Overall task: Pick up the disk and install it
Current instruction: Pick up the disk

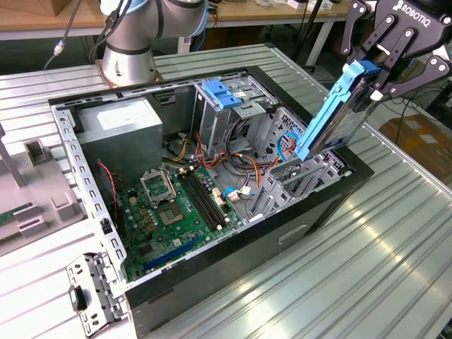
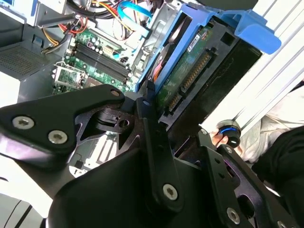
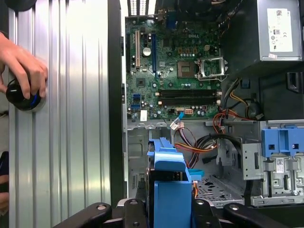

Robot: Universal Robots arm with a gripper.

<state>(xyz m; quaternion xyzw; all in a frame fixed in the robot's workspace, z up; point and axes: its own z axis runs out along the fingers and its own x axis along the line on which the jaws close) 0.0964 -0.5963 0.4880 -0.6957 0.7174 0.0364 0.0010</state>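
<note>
The disk [image 1: 337,120], a silver drive in a blue plastic carrier, hangs tilted over the open computer case [image 1: 212,265] at the exterior view's right. Its lower end dips toward the metal drive bay [image 1: 311,176]. My gripper [image 1: 379,79] is shut on the disk's upper end. In the second wrist view the disk [image 2: 190,66] shows its green circuit board and connector beyond a black finger [image 2: 156,152]. In the first wrist view the carrier's blue end [image 3: 168,183] sits between my fingers, above the bay's perforated floor [image 3: 213,187].
Inside the case lie the motherboard [image 1: 169,212], a grey power supply [image 1: 120,127], loose cables [image 1: 240,166] and a drive cage with a blue latch [image 1: 222,94]. A person's hand [image 3: 23,66] rests on a black knob [image 3: 19,95] beside the case. The arm's base [image 1: 127,56] stands behind.
</note>
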